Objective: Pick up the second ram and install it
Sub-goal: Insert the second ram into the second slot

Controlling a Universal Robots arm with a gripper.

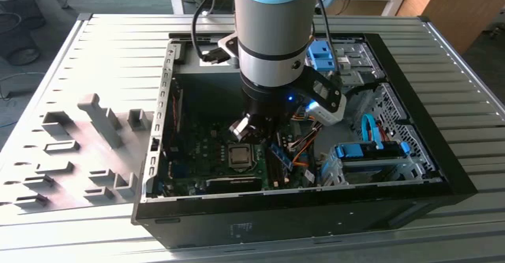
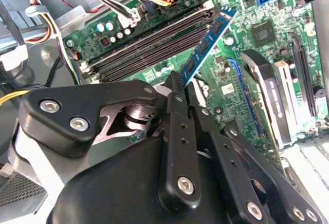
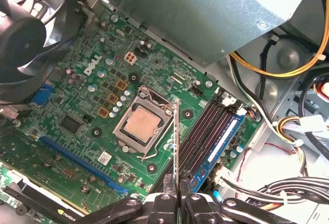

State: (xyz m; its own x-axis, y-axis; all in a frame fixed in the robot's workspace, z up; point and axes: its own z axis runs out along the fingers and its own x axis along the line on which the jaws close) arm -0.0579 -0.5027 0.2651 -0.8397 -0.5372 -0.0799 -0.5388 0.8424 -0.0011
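Note:
My gripper (image 3: 177,197) is shut on the second ram (image 3: 176,142), a slim stick seen edge-on in the first wrist view. The second wrist view shows the ram's blue-green face with dark chips (image 2: 208,41) reaching out from the gripper (image 2: 176,82) at an angle across the dark memory slots (image 2: 149,44). In the exterior view the gripper (image 1: 252,130) is low inside the PC case, with the ram (image 1: 281,155) just beside the silver processor (image 1: 239,155). Another blue stick (image 3: 218,147) stands in a slot next to the bare slots (image 3: 203,131). Whether the held ram touches a slot I cannot tell.
The green motherboard (image 3: 77,80) carries the processor (image 3: 141,124), with a black fan (image 3: 31,34) beside the board. A grey power supply (image 3: 205,8) and loose cables (image 3: 288,64) crowd the slot side. Drive bays (image 1: 371,151) fill the exterior view's right. Grey holder blocks (image 1: 87,139) stand outside the case.

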